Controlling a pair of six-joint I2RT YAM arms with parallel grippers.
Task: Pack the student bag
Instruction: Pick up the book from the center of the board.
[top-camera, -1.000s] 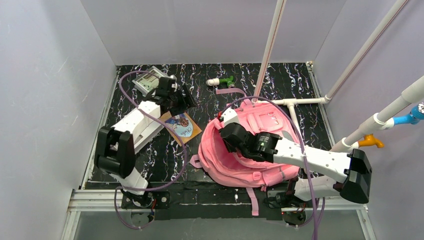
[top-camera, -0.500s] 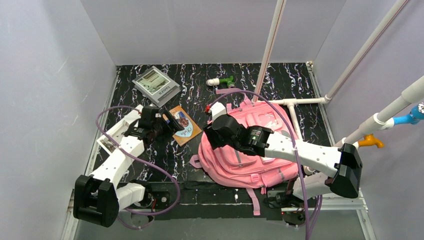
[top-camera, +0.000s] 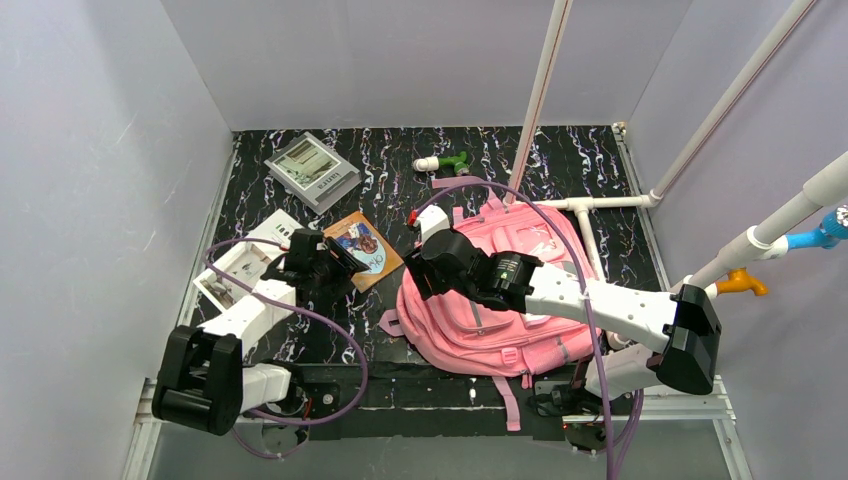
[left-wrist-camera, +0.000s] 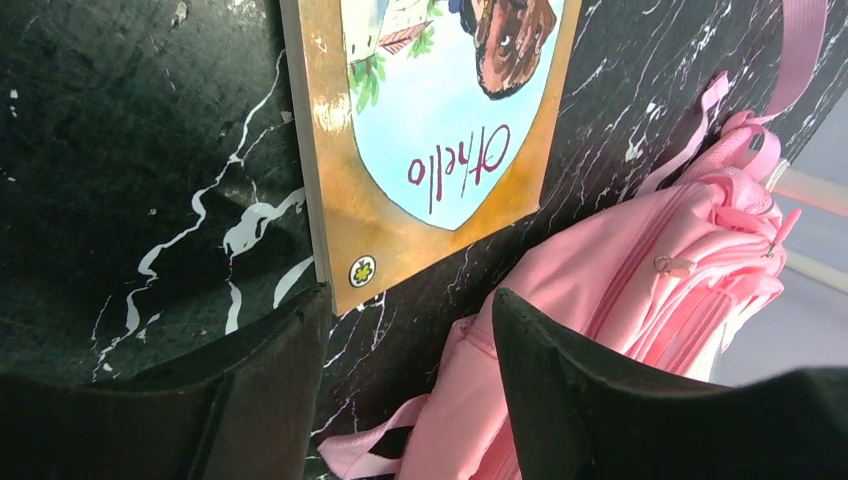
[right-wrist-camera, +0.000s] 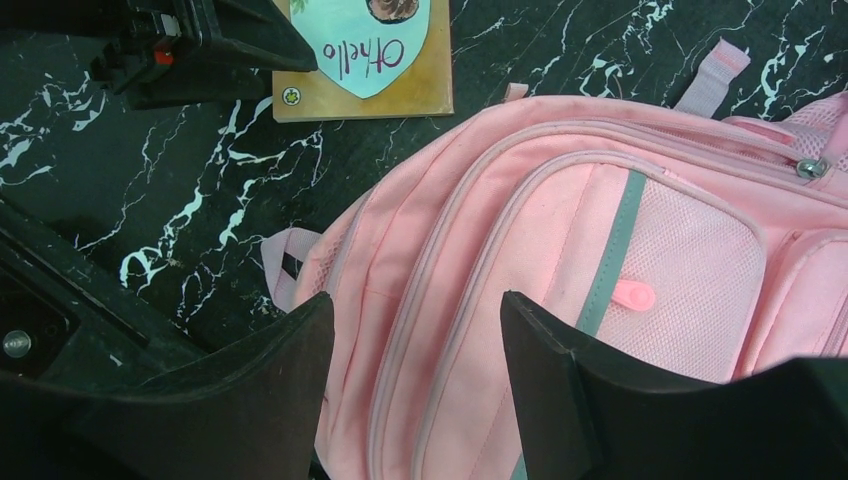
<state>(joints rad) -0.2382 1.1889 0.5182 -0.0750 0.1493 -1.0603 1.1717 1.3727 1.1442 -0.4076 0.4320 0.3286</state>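
Note:
The student bag (top-camera: 505, 335) lies flat at the right of the black marbled table, pink with a grey stripe (right-wrist-camera: 612, 250). My right gripper (top-camera: 418, 272) hovers open over the bag's left side (right-wrist-camera: 470, 250), its jaws astride the zipped seams with nothing between them. An orange "Othello" book (top-camera: 365, 248) lies flat just left of the bag. My left gripper (top-camera: 345, 265) stands open low at the book's near corner (left-wrist-camera: 360, 270). One of its fingers (left-wrist-camera: 290, 340) is right at that corner, and bare table and the bag's edge show between the jaws. The bag (left-wrist-camera: 620, 290) is just to its right.
A grey book (top-camera: 312, 170) lies at the back left. A white booklet (top-camera: 245, 262) sits by the left wall under the left arm. A small green and white item (top-camera: 445, 162) lies at the back. White pipes (top-camera: 600, 203) cross behind the bag. Walls enclose the table.
My left arm came back from the grey book to the Othello book's corner, jaws narrowing slightly. My right gripper slid to the bag's left edge and opened wider.

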